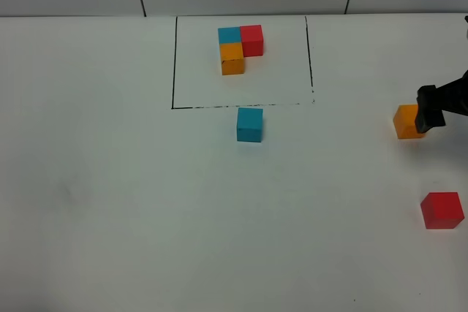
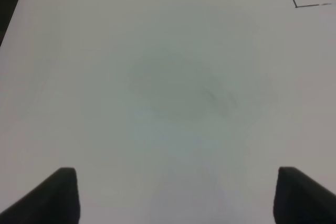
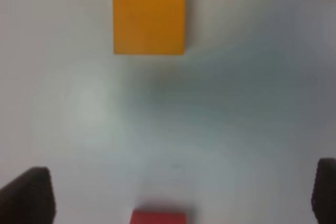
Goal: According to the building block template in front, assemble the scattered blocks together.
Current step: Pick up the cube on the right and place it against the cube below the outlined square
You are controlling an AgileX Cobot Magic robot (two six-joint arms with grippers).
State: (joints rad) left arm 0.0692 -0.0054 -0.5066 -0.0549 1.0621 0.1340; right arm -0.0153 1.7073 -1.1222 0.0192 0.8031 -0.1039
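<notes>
Right gripper (image 3: 181,167) spread wide beside the orange cube (image 3: 149,16); red cube (image 3: 158,217) nearby. Left gripper (image 2: 176,174) is spread too, empty.

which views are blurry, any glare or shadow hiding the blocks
Exterior high: sharp, evenly lit, no glare; the right gripper overlaps one edge of the orange block. Right wrist: soft focus, that block fuzzy-edged, the red block cut off by the frame. Left wrist: soft and dim, a faint grey patch on the table, no blocks.
</notes>
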